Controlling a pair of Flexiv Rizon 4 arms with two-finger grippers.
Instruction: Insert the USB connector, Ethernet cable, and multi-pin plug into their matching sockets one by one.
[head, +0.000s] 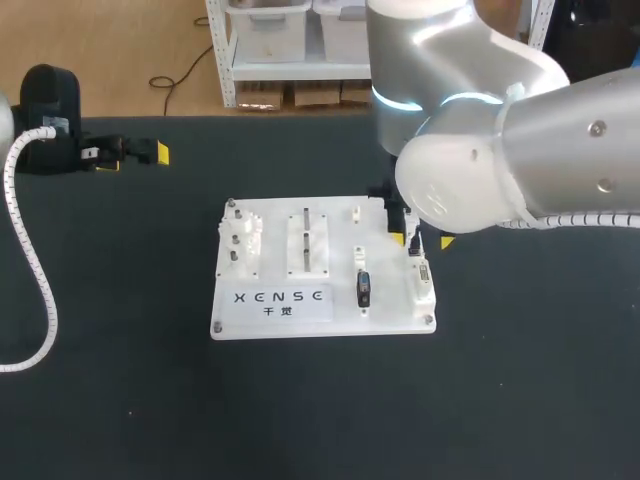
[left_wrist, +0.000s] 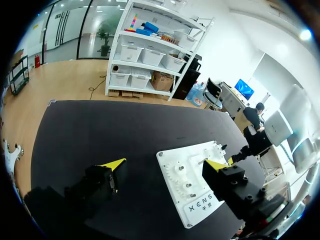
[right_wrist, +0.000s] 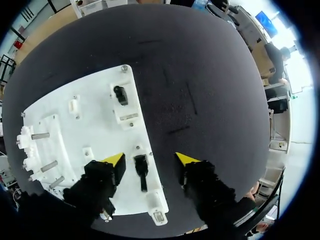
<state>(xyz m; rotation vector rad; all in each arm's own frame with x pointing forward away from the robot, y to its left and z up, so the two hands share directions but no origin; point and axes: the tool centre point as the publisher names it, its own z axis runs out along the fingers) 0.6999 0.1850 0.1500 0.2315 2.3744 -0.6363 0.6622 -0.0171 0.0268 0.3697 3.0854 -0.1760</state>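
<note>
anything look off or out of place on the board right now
Nothing stands out. The white board lies flat on the black table. The right gripper hangs open over a black plug on the board; the left gripper is open, away from it.

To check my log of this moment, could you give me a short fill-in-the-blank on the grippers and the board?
1. The right gripper hangs over a board coloured ___.
2. Its fingers are ___, with a black connector lying below and between them.
3. The left gripper, open, is off to the side of the board and holds ___.

Missing words: white; open; nothing.
</note>
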